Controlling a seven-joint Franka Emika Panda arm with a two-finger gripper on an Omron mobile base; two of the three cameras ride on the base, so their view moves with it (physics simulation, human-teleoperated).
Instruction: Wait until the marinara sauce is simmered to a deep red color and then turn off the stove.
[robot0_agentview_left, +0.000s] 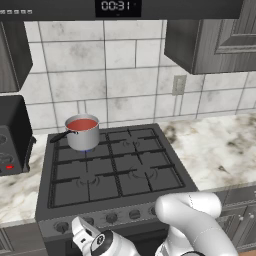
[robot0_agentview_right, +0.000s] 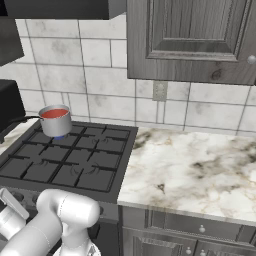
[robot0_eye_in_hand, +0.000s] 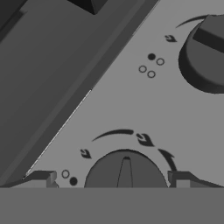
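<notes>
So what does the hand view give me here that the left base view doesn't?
Only the hand view: the gripper open, its fingertips either side of a stove knob, with the burner dots and flame marks printed round it. Only the left base view: the steel saucepan of orange-red marinara sauce on the back-left burner, a blue flame beneath, the timer at 00:31, the black appliance at left. Both: the stove's front knob panel.

Ahead of you: a wall of pale rectangular tiles with grey grout (robot0_agentview_right: 100, 55), a beige wall outlet plate (robot0_agentview_left: 178, 85) set in it. Dark grey wood-grain upper cabinets (robot0_agentview_right: 192, 40) hang above — panelled doors. To your right runs a white marble countertop with brown veining (robot0_agentview_right: 195, 165), over dark grey base drawers (robot0_agentview_right: 200, 232). A digital clock display (robot0_agentview_left: 117, 6) reads 00:31.
</notes>
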